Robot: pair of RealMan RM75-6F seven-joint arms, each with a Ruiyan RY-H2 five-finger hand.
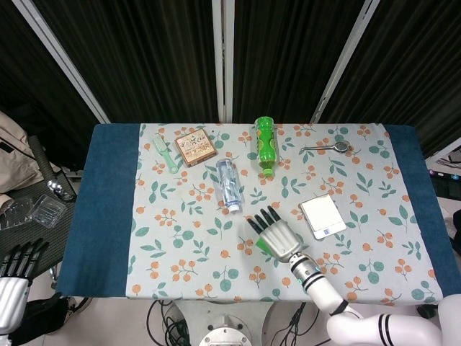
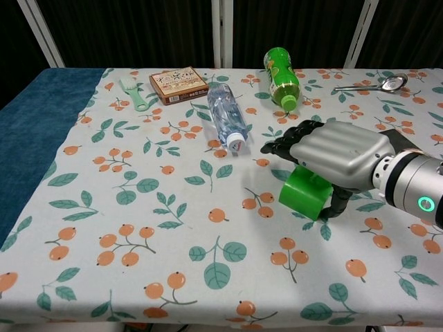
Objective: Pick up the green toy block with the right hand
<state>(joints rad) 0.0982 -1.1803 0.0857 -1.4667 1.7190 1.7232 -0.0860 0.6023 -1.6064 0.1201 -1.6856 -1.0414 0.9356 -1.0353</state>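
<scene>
The green toy block (image 2: 303, 194) lies on the floral cloth, right of centre. My right hand (image 2: 333, 158) hovers flat over it, fingers stretched out toward the far left and covering the block's top. The thumb hangs down by the block's right side; whether it touches the block I cannot tell. In the head view only a green sliver of the block (image 1: 260, 247) shows under the right hand (image 1: 276, 235). My left hand (image 1: 14, 279) hangs off the table at the bottom left, fingers apart and holding nothing.
A clear water bottle (image 2: 225, 116) and a green bottle (image 2: 281, 75) lie beyond the block. A small scale (image 1: 323, 215) sits to the right. Farther back are a brown box (image 2: 178, 84), a green brush (image 2: 133, 92) and a spoon (image 2: 370, 86).
</scene>
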